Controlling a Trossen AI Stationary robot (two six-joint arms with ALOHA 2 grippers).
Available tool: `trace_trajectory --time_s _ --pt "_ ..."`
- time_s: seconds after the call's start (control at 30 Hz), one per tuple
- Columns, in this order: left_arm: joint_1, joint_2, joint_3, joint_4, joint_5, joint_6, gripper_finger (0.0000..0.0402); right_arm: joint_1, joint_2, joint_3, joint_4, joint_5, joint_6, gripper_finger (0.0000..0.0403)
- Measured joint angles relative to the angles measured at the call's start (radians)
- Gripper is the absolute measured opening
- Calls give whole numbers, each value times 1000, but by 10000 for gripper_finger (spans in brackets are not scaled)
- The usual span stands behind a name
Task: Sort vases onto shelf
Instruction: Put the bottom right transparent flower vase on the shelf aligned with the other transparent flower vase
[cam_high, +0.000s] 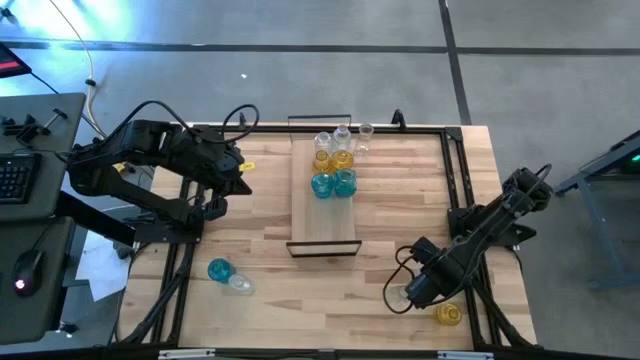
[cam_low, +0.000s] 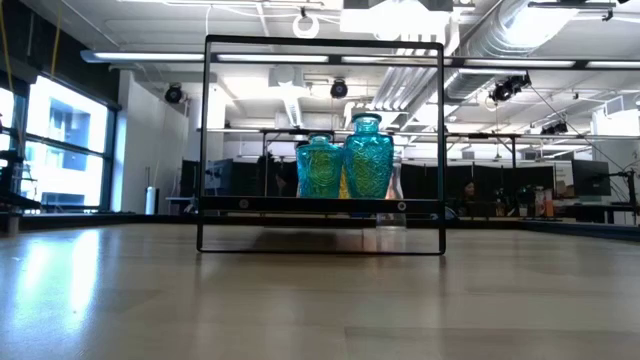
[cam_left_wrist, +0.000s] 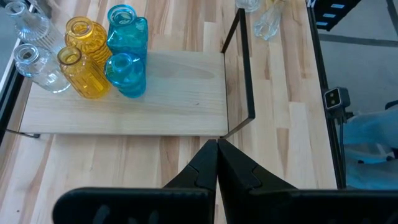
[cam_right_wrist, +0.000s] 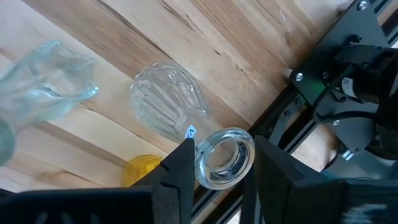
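At the bench's near right corner, the right gripper (cam_high: 408, 293) has its jaws closed on the neck of a clear vase (cam_right_wrist: 186, 121) lying on its side, with an amber vase (cam_high: 449, 314) just beside it. At the near left lie a teal vase (cam_high: 219, 269) and another clear one (cam_high: 240, 284), touching. In the middle stands the shelf (cam_high: 322, 215), its far end carrying two teal vases (cam_left_wrist: 127, 53), two amber ones (cam_left_wrist: 84, 56) and clear ones (cam_left_wrist: 34, 53) beyond. The left gripper (cam_left_wrist: 217, 149) hovers over the bench left of the shelf, jaws pressed together, empty.
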Motion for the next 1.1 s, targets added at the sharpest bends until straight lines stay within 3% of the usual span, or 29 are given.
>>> trace_trajectory --time_s 0.57,1.1 --pt "0 0 0 1 0 -1 1 0 -2 2 38 2 18 103" --pt "0 63 -1 166 -9 -51 1 -11 4 27 17 33 20 103"
